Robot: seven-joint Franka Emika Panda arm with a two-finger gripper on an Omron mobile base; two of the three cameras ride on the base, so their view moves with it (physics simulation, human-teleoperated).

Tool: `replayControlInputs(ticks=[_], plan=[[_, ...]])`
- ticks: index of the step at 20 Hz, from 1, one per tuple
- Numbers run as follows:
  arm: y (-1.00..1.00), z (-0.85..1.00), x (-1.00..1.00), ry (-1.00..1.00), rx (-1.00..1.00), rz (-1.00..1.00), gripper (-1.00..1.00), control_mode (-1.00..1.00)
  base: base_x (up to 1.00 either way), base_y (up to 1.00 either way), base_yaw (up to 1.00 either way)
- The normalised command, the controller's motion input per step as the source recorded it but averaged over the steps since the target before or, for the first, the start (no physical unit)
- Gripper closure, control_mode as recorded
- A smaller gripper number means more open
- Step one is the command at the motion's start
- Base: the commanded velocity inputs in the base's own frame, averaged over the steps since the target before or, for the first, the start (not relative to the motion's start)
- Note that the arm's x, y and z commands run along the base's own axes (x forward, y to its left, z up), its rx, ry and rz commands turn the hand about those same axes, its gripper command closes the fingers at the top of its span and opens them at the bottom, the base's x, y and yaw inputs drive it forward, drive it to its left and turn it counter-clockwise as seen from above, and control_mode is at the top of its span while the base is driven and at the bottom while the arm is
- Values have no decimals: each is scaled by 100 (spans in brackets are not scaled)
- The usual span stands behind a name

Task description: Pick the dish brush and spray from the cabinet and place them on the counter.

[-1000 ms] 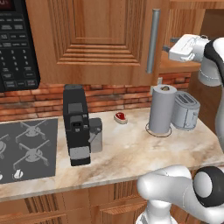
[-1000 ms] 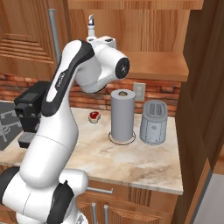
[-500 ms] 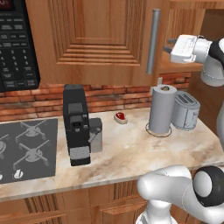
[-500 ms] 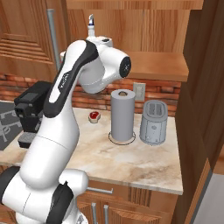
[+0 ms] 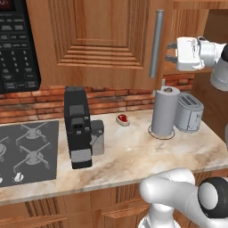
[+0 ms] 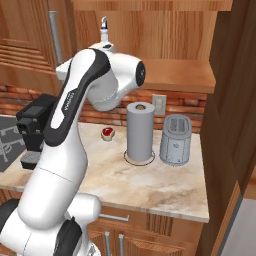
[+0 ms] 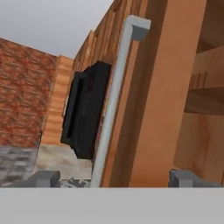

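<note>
The robot's hand [image 5: 168, 52] is held high at the open edge of the wooden wall cabinet [image 5: 98, 40], its two fingers spread wide and nothing gripped between them. Just ahead of the fingertips, the cabinet door's grey bar handle [image 5: 155, 43] is seen running upright, with the door's edge between the fingers in the hand view. The spray bottle [image 6: 104, 32] is glimpsed on the cabinet's wooden shelf [image 6: 175, 74], just above and behind the hand, only its nozzle and neck showing past the arm. The dish brush cannot be made out. Well below the hand, the marbled worktop [image 5: 129, 151] is occupied by a grey paper towel roll [image 5: 164, 111], a toaster [image 5: 189, 111], a black coffee machine [image 5: 77, 126] and a small red object [image 5: 122, 118]. The task is judged barely begun: neither item has been lifted, and both are left to be fetched and set down.
</note>
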Motion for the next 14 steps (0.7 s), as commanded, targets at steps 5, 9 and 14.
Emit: replayControlInputs(ticks=[5,9,14], plan=[[56,-6,-62,0,-6,17,-100,-100,0,0,0],[59,-9,-61,0,-5,17,-100,-100,0,0,0],[64,-10,-60,0,-6,17,-100,-100,0,0,0]])
